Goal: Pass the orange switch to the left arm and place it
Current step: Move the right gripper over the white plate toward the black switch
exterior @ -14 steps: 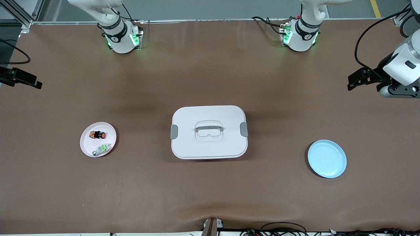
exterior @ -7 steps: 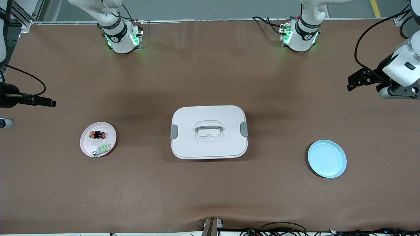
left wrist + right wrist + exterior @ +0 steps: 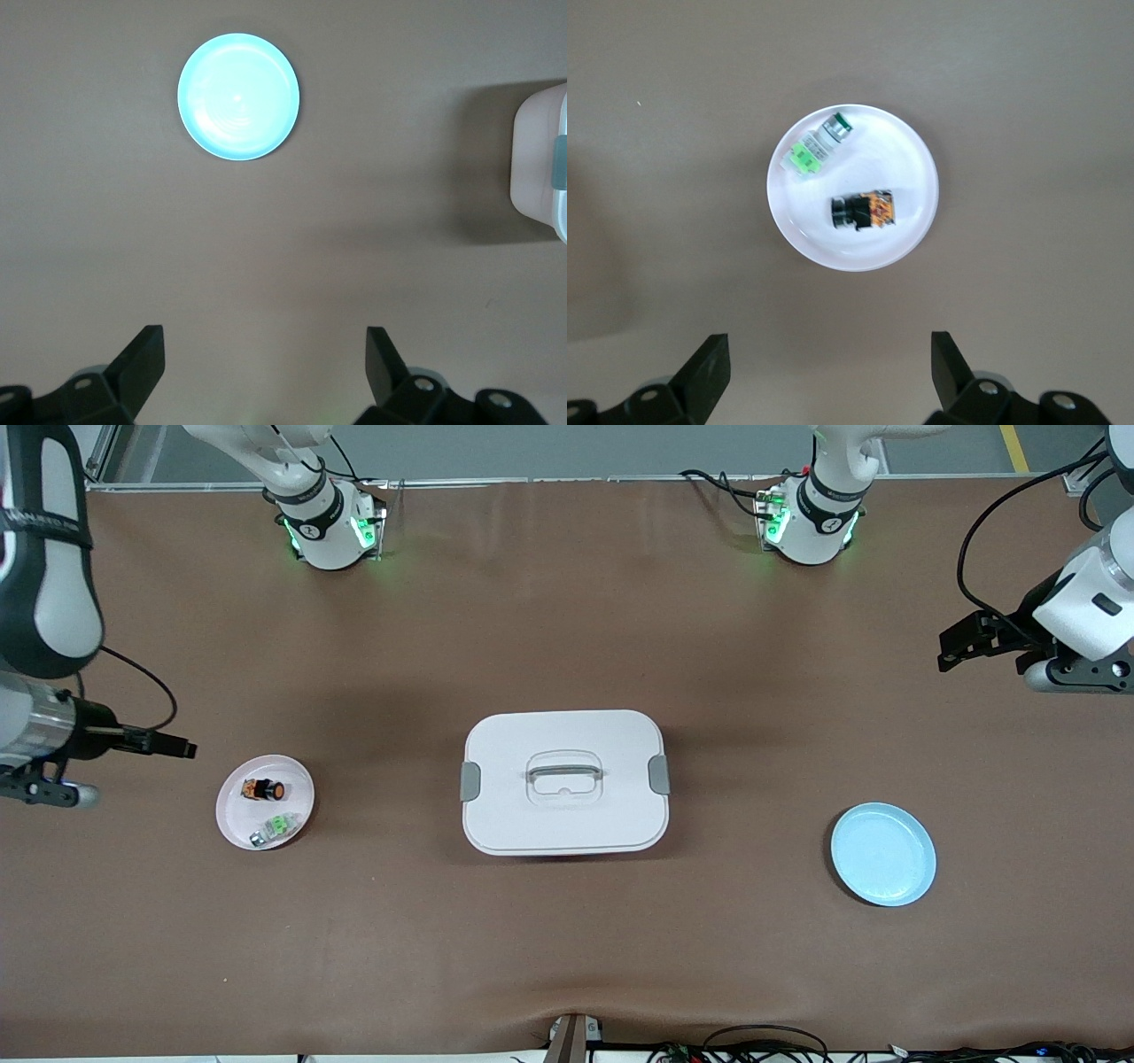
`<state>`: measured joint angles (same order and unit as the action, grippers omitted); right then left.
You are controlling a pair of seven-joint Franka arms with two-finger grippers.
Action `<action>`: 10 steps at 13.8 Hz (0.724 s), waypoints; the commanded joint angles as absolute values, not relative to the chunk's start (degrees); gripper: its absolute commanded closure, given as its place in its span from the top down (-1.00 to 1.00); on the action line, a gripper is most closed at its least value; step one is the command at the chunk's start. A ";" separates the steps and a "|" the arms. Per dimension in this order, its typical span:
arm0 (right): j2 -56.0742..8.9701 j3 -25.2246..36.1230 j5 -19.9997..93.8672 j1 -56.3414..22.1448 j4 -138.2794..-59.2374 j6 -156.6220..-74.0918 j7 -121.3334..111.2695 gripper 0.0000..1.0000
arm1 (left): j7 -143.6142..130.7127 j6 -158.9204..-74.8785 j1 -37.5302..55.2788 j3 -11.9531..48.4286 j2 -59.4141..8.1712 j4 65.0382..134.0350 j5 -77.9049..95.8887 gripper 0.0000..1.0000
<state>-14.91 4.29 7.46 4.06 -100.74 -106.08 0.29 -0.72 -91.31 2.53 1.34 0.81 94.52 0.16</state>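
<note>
The right gripper (image 3: 824, 367) hangs over the table just beside the pink plate (image 3: 232, 815), fingers spread wide and empty. On that plate lies the orange switch (image 3: 264, 788), beside a green switch (image 3: 274, 828). It looks tiny, light and rigid, likely to roll; I'd pinch its black body. The box (image 3: 564, 781) sits mid-table. The blue plate (image 3: 883, 854) lies nearer the waiting left gripper (image 3: 266, 363), likewise wide open.

Box (image 3: 542, 164) cut off at left wrist view's edge; both wrist views crop gripper fingers (image 3: 709, 367) at their bases.
</note>
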 commanded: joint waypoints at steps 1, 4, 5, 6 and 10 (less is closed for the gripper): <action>-16.78 4.04 10.89 3.96 -105.11 -112.56 -0.35 1.00 | -0.44 -90.18 2.37 1.41 0.26 93.08 -0.53 1.00; -20.47 4.04 10.90 3.95 -105.20 -116.44 -1.92 1.00 | -0.44 -90.18 2.37 1.32 0.18 93.08 -0.53 1.00; -22.22 4.04 10.90 4.30 -105.29 -118.28 -5.67 1.00 | -0.44 -90.18 2.37 1.32 0.26 93.08 -0.61 1.00; -23.89 4.04 10.99 4.65 -105.21 -119.95 -7.80 1.00 | -0.44 -90.18 2.37 1.32 0.18 93.08 -0.53 1.00; -27.85 4.04 10.99 4.49 -105.29 -124.53 -8.17 1.00 | -0.44 -90.18 2.37 1.32 0.18 93.16 -0.53 1.00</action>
